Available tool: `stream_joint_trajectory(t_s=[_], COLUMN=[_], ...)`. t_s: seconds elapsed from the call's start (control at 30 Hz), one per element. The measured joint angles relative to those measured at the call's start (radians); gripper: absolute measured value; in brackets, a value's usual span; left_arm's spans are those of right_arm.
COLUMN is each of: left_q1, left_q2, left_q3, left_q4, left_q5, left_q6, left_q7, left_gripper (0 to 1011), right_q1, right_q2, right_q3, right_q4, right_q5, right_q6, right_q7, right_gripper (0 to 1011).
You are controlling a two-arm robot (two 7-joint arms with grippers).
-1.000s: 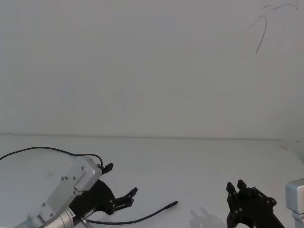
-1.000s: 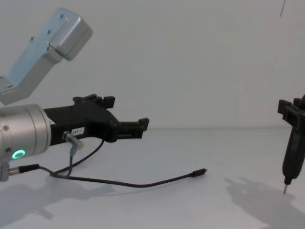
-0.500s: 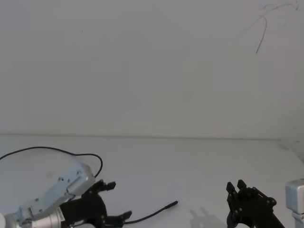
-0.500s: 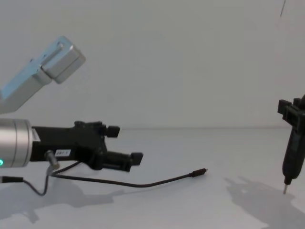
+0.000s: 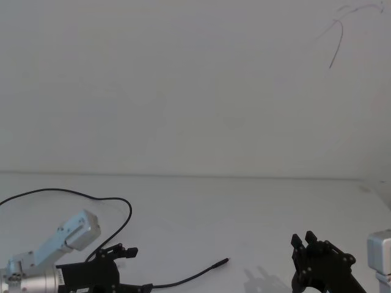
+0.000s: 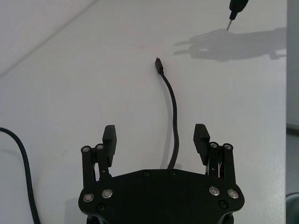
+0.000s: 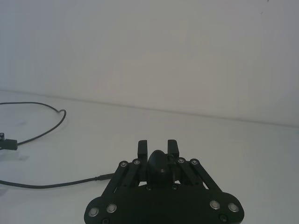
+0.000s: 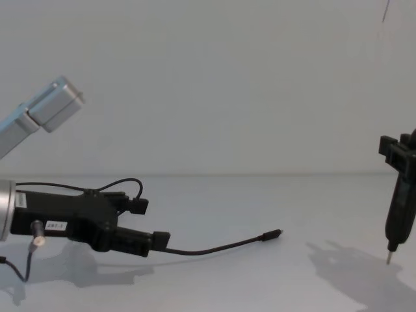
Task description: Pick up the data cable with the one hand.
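My left gripper (image 6: pixel 155 135) straddles the data cable (image 6: pixel 174 107), jaws apart. Next I'd move forward along it, then clamp, then lift. Right gripper (image 5: pixel 308 239) idles beyond the cable's plug.

Bright, even, diffuse light in all views. White table (image 8: pixel 273 286) and wall (image 8: pixel 227 78) nr washed out, seam btwn them faint. Shadows soft, pale grey: R gripper (image 5: pixel 303 240) throws one on table to its left, wide and spread in L wrist view. L gripper (image 8: pixel 151 222) has a dim patch under it and to its left. Cable (image 8: pixel 214 249) shadow v. thin, hugs the cord. Black parts read as nr flat silhouettes vs. the white.
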Motion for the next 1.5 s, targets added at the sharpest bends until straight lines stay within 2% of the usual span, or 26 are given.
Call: stream_joint_trajectory(t_s=[0.33,0.5,0.87,1.07,1.2,1.5], left_q1=[-0.046,-0.079,-0.114,-0.114,-0.103,-0.063], left_q2=[-0.013,-0.033,-0.082,-0.109,-0.123,-0.149], left_q3=[0.018,0.039,0.069,0.073,0.073,0.071], left_q4=[0.102,0.165,0.234,0.237,0.223,0.166], left_q5=[-0.029,-0.034,-0.045,-0.055,-0.056,-0.040], left_q6=[-0.024,-0.040,-0.058,-0.063,-0.063,-0.064], left_q7=[-0.090,-0.144,-0.191,-0.176,-0.142,-0.024], left_gripper=[1001,1001,1001,1001,1001,1001], right_q1=[0.000,0.000,0.000,0.000,0.000,0.000], right_q2=[0.000,0.000,0.000,0.000,0.000,0.000], right_q3=[0.000,0.000,0.000,0.000,0.000,0.000], right_q4=[0.000,0.000,0.000,0.000,0.000,0.000], right_q5=[0.000,0.000,0.000,0.000,0.000,0.000], right_q6=[0.000,0.000,0.000,0.000,0.000,0.000], right_q7=[0.000,0.000,0.000,0.000,0.000,0.000], right_gripper=[251,251,251,251,251,251])
